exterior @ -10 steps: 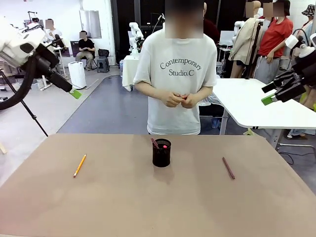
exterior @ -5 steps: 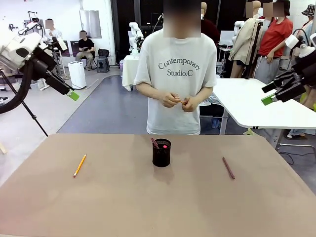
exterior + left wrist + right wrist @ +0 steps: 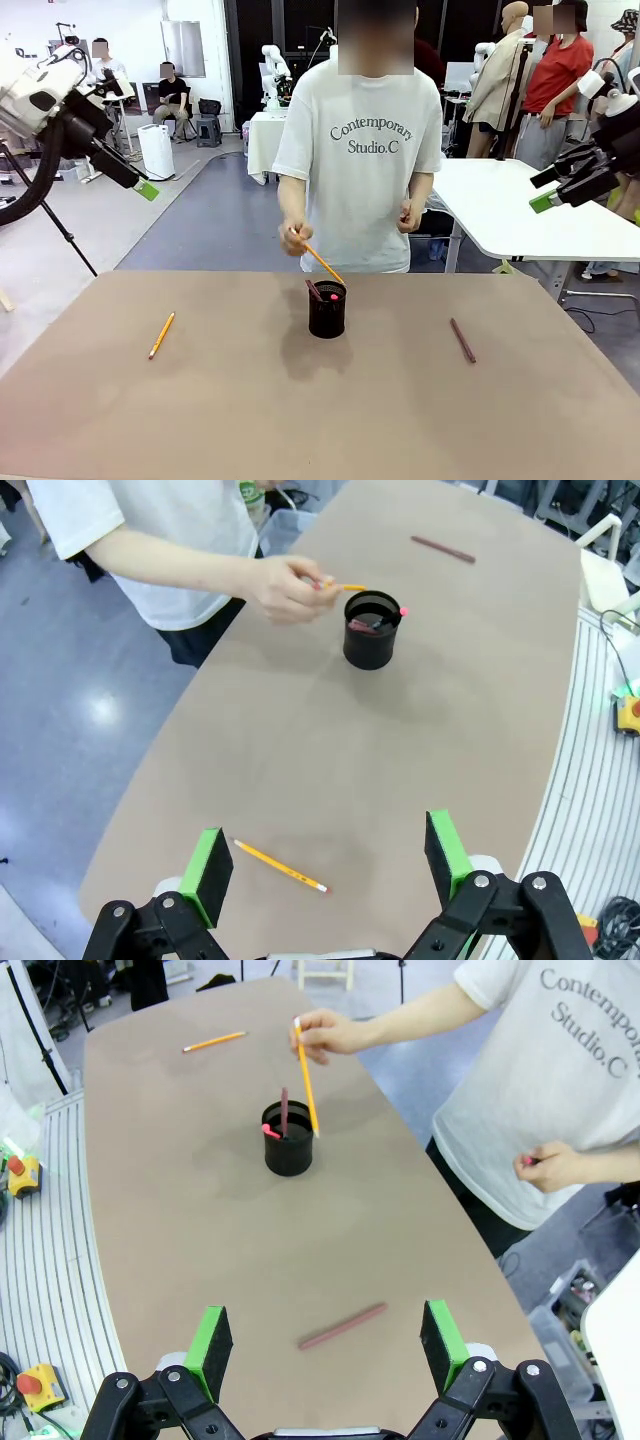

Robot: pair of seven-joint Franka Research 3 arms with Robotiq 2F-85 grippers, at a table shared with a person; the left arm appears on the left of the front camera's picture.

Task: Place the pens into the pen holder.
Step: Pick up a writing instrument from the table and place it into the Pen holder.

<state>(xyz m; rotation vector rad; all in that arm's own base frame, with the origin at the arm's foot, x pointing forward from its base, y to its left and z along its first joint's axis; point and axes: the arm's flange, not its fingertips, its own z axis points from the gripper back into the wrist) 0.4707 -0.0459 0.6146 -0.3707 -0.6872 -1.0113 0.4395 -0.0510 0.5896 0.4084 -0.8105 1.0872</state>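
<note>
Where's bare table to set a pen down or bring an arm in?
The near strip of table in front of the pen holder is bare, as are the gaps from holder to yellow pencil and holder to reddish-brown pen. Crowded: just above the holder, where the person's hand holds another pencil at its rim.

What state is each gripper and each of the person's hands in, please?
Left gripper: open, empty.
Right gripper: open, empty.
Person's right hand: holding pencil at holder.
Person's left hand: closed, contents unclear.
</note>
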